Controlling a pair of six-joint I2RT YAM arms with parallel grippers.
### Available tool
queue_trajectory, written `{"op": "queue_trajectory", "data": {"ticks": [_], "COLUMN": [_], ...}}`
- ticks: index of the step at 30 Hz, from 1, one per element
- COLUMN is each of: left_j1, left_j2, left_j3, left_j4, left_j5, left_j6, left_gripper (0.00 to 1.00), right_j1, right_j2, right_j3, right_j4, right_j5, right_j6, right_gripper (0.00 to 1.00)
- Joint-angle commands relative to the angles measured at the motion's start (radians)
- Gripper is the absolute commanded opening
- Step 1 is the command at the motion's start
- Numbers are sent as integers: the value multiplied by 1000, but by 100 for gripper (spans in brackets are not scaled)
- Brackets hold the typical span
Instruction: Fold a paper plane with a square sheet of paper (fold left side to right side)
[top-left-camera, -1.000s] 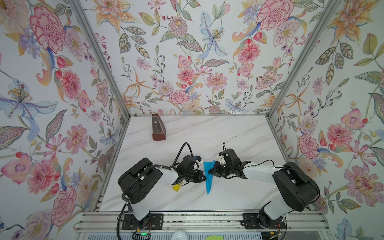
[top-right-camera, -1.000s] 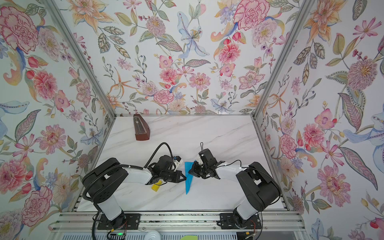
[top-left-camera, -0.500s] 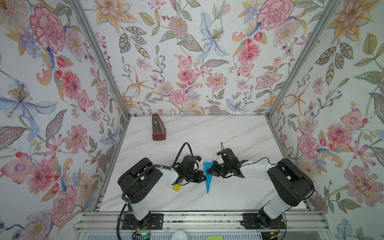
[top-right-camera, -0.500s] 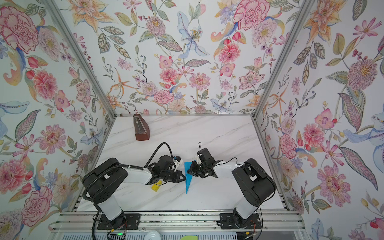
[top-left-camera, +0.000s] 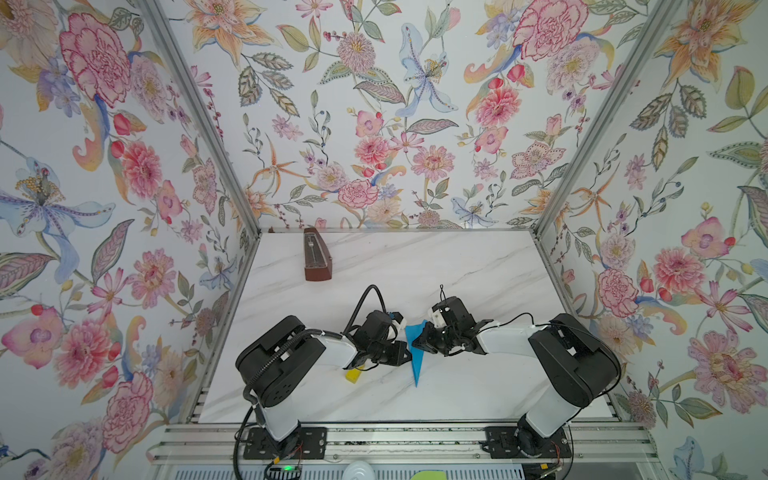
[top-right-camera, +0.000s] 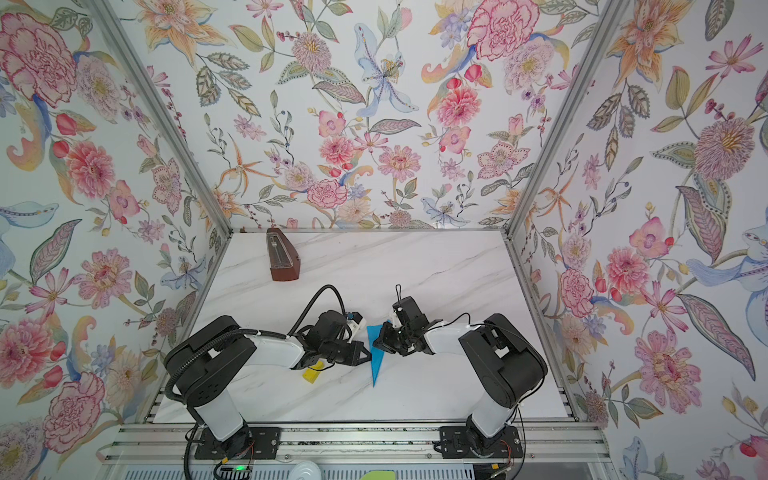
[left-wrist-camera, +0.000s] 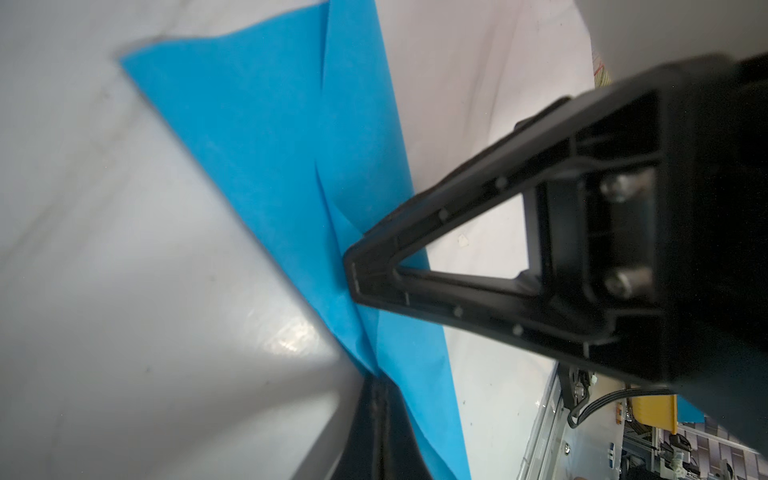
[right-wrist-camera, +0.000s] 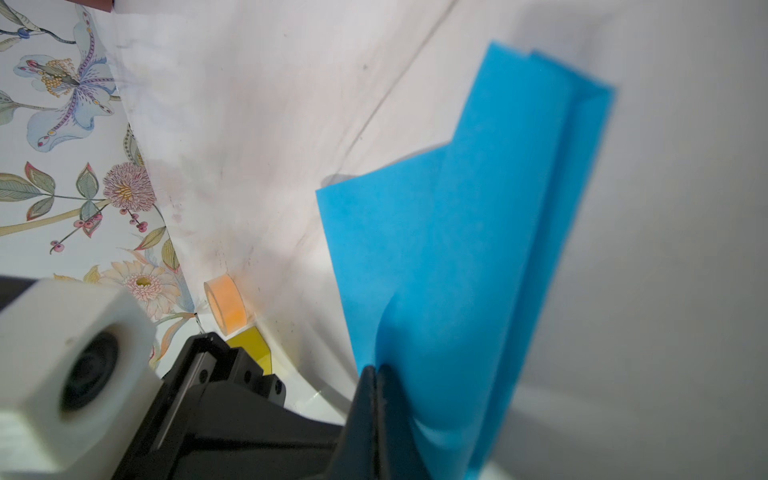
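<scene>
Sky-blue and creased to a narrow dart, the paper plane (top-left-camera: 417, 366) lies on the marble bench (top-left-camera: 457, 266) between both tools. The right tool (top-left-camera: 417, 343), shut, appears to pinch a raised flap, likely to fold it across. The left tool (top-left-camera: 406, 354), also shut, steadies the opposite edge. A yellow block (top-left-camera: 353, 376) sits by the left arm, and the wooden metronome (top-left-camera: 316, 259) stands well apart.

place: robot lab booth | cues: floral panels (top-left-camera: 374, 124), aluminium rails (top-left-camera: 374, 440), marble tabletop (top-left-camera: 457, 266)
</scene>
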Motion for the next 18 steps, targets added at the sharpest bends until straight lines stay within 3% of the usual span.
{"op": "queue_trajectory", "data": {"ticks": [1,7,18], "left_j1": [-5,2,5], "left_j2": [2,-57,-156], "left_j3": [-1,-1,8], "left_j4": [-83,-147,-221], "left_j5": [-37,-108,-134], "left_j6": [28,36,33], "left_gripper": [0,1,14], "right_j1": [5,5,10], "right_j2": [25,32,45], "right_j3": [2,-2,-2], "right_j4": [7,20,39], "right_j5": [4,5,3], "right_j6": [0,11,22], "right_gripper": [0,0,0]}}
